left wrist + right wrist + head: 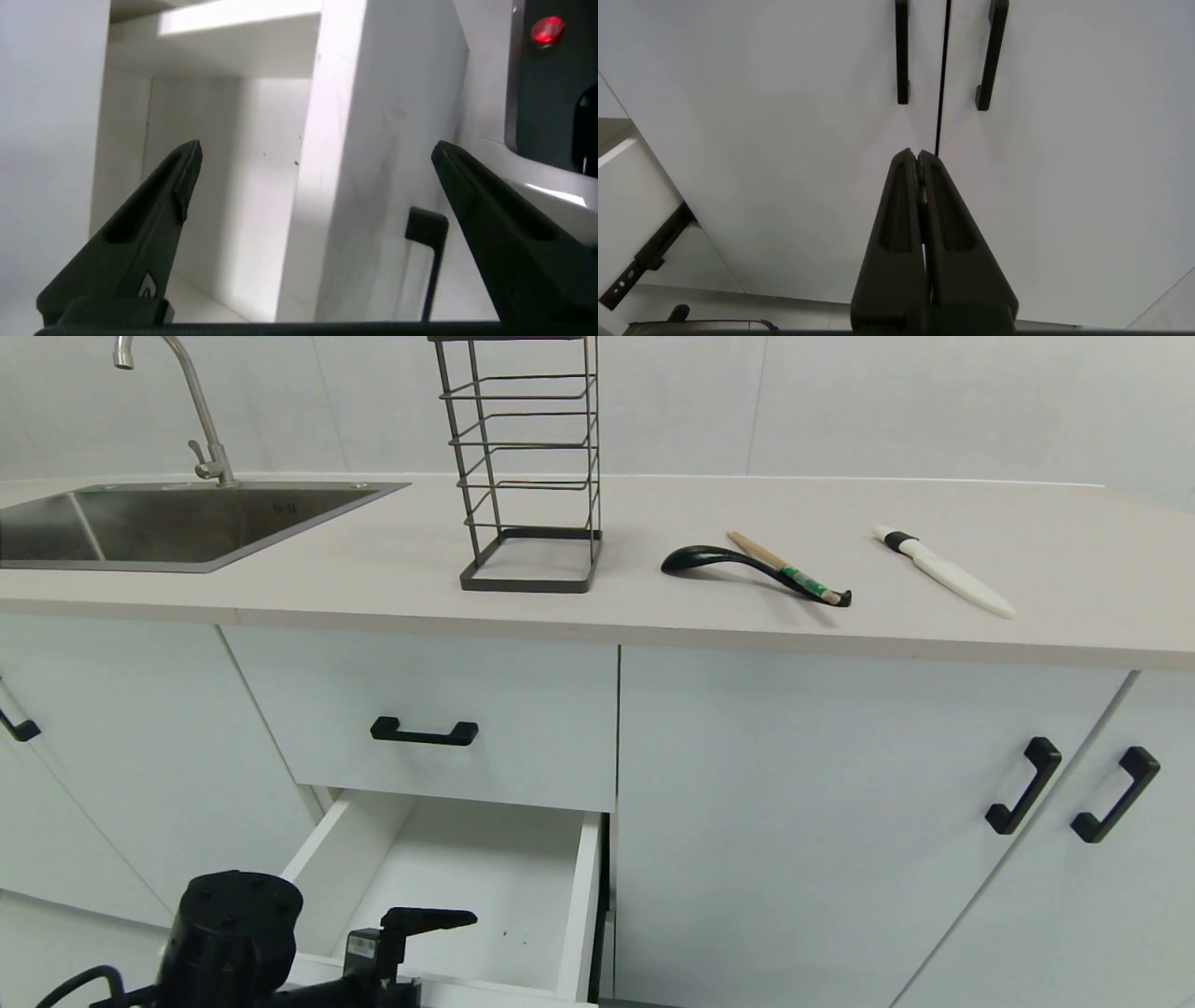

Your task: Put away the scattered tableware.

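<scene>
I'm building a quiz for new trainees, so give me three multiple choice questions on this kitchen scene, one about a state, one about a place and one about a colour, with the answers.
1. The lower drawer is: A shut; B pulled open; C taken out.
2. The black spoon lies: A on the counter, right of the wire rack; B in the lower drawer; C inside the wire rack.
3. The utensil farthest right is: A all black; B green; C white with a black band.
Answers: 1 B, its inside shows. 2 A, it rests flat on the counter. 3 C, white body, black band near the far end.
</scene>
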Robot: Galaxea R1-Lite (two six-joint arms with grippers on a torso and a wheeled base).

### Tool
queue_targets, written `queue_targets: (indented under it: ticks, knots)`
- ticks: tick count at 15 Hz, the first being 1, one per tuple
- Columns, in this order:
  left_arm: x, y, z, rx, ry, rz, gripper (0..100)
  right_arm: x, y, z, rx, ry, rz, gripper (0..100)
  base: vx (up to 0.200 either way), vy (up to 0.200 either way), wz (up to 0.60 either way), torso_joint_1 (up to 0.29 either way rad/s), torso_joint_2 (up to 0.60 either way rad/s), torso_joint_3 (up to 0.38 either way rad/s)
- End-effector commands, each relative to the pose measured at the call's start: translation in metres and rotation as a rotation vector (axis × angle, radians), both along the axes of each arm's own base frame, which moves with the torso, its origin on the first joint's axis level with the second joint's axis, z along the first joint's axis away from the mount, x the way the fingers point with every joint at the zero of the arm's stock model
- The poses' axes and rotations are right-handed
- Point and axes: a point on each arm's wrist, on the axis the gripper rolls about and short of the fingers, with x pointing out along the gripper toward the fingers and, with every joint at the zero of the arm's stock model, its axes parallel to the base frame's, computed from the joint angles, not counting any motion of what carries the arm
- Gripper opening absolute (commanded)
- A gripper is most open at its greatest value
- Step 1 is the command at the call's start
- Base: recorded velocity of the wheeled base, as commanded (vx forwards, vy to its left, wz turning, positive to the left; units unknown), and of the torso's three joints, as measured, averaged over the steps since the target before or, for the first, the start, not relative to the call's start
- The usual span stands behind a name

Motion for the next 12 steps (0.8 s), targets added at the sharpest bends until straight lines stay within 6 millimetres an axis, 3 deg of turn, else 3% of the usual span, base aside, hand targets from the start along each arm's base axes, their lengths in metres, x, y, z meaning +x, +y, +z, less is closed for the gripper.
queue_targets:
  ticks: [1,6,10,12]
  knots:
    - [-0.003,0.0,0.007,-0.031,-0.026,-0.006,100,0.0,0.0,0.0,0.0,0.002,0.001,0,0.0,0.0,0.0,0.0,0.0,0.0]
    - [-0.009,0.005,0.034,-0.166,-0.088,0.049,100,0.0,0.0,0.0,0.0,0.002,0.001,0,0.0,0.0,0.0,0.0,0.0,0.0]
    - [0.0,0.002,0.076,-0.371,-0.092,0.144,100,0.0,0.0,0.0,0.0,0.0,0.001,0,0.0,0.0,0.0,0.0,0.0,0.0]
    - [-0.002,0.016,0.097,-0.501,0.006,0.274,100,0.0,0.0,0.0,0.0,0.002,0.001,0,0.0,0.0,0.0,0.0,0.0,0.0]
